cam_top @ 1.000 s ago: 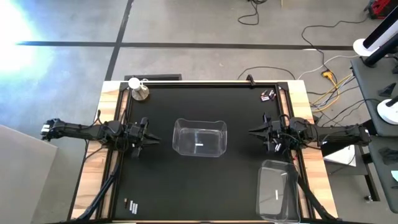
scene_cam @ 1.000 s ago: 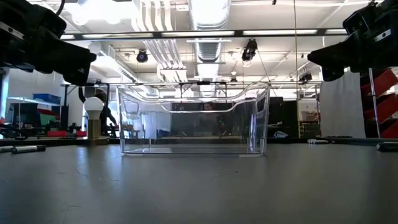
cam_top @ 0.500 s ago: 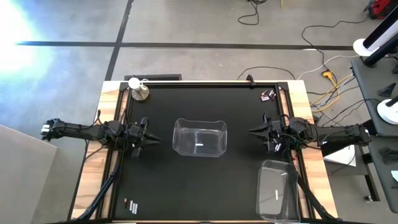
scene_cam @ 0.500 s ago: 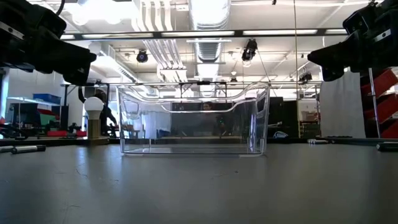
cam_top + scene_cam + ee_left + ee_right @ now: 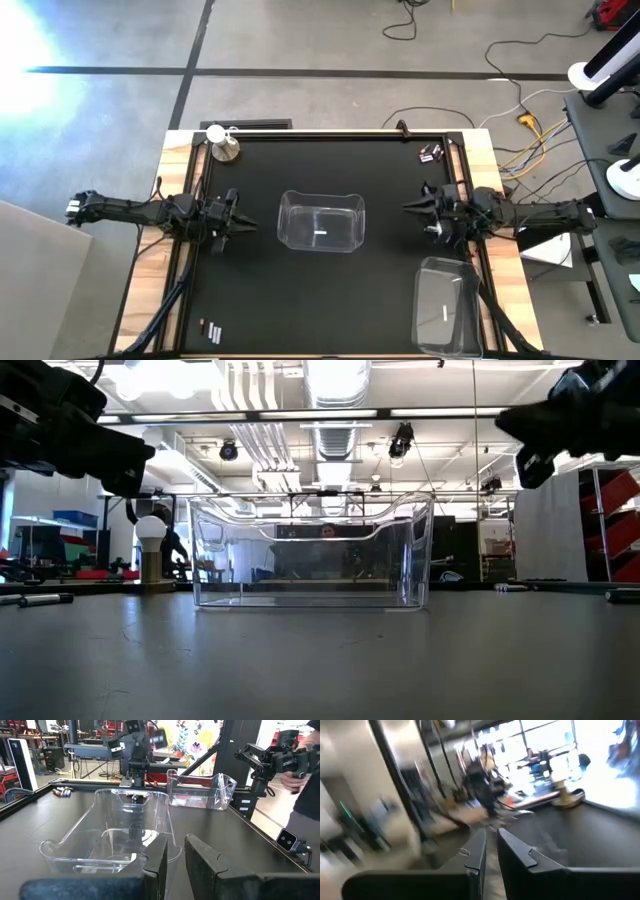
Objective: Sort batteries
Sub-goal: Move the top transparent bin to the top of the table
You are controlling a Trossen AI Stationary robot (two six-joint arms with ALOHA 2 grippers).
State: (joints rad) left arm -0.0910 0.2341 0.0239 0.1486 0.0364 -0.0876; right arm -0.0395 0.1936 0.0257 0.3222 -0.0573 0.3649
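Batteries (image 5: 431, 153) still lying loose at the table's (image 5: 260, 290) far right and near left corners; both bins (image 5: 320, 221) sitting empty. Both arms hovering, jaws nearly clenched, grasping nothing.

The left gripper (image 5: 175, 862) has its jaws nearly together, a thin gap between them, gripping nothing. Straight ahead of the jaws a clear bin (image 5: 117, 835) sits on the black table (image 5: 220, 827); a second clear bin (image 5: 200, 790) lies beyond. The right arm (image 5: 135, 750) faces the jaws. Batteries (image 5: 62, 791) lie far off.
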